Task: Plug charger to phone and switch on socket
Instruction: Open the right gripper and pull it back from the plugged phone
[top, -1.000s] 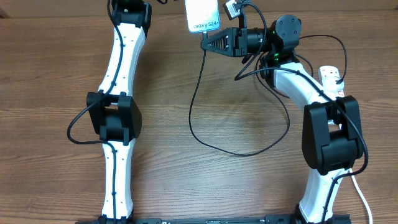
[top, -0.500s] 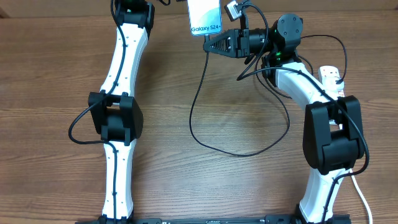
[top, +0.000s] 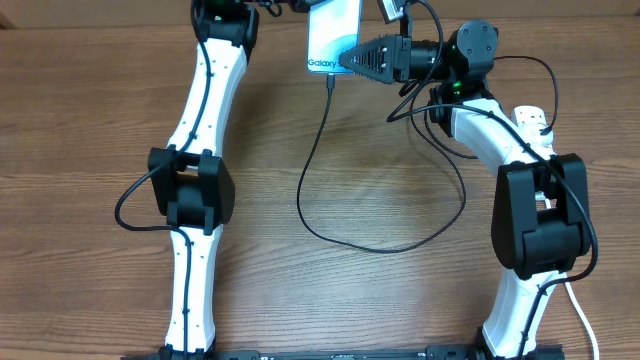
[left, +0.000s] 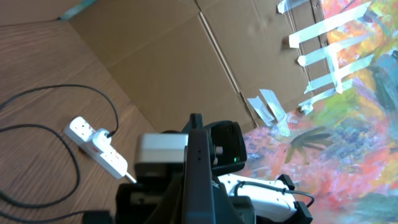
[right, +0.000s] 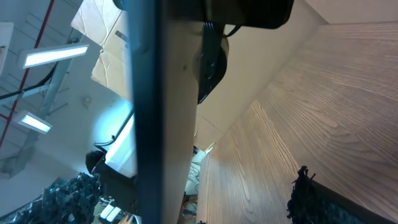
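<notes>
A wood-grain table (top: 380, 300) fills the overhead view, its planks running left to right. From the left wrist camera a brown cardboard panel (left: 168, 56) stands at the table's far edge, and beside it hangs a brightly painted sheet (left: 354, 124) crossed by strips of white tape (left: 329, 37). The right wrist camera catches long ceiling lights (right: 53, 57) glowing overhead.

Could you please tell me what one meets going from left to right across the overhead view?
left arm → phone → socket. The charger and the right arm each stretch across much of the right half, so I leave them out.
</notes>
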